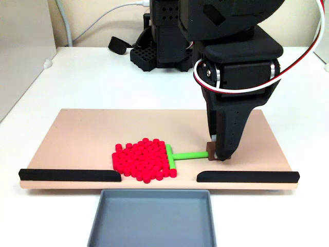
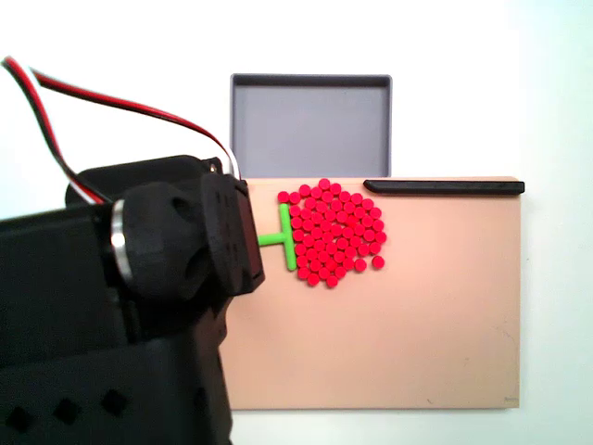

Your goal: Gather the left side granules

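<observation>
Pellets heaped, scraper in the claw's grip.

You have the claw (image 1: 218, 153) closed on the green scraper (image 1: 177, 156), its crossbar touching the red pellets (image 1: 141, 160) at their 3 o'clock in a fixed view. Next, I judge, sweep toward the gray tray (image 1: 103, 218). A fixed view from above shows the heap's round outline (image 2: 334, 232).

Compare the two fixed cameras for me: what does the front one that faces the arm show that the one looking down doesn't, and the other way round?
Front-facing fixed view alone: the gripper closed on the end of the green T-shaped tool, both black rails, and the arm's base with white cables behind it.

Downward-looking fixed view alone: the full round outline of the granules; the arm's body blocks the tool's handle end.

Shared: the red granules packed against the tool's crossbar on the tan board, and the grey tray beyond the rail gap.
</observation>
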`<action>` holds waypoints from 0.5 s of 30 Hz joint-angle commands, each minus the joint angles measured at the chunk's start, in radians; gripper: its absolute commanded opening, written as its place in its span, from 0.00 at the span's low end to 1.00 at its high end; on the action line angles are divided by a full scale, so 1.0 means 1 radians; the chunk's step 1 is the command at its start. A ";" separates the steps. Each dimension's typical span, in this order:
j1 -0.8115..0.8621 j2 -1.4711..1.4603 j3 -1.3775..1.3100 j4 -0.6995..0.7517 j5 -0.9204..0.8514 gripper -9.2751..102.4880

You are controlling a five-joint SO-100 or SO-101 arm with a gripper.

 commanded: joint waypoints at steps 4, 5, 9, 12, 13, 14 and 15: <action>0.018 0.031 -0.018 -0.005 -0.018 0.08; 0.018 0.031 -0.020 -0.005 -0.018 0.08; 0.005 0.041 -0.023 -0.005 -0.018 0.08; -0.021 0.061 -0.023 0.005 -0.012 0.08; -0.032 0.069 -0.023 0.006 -0.006 0.08; -0.043 0.078 -0.023 0.006 0.003 0.08; -0.055 0.086 -0.023 0.008 0.011 0.08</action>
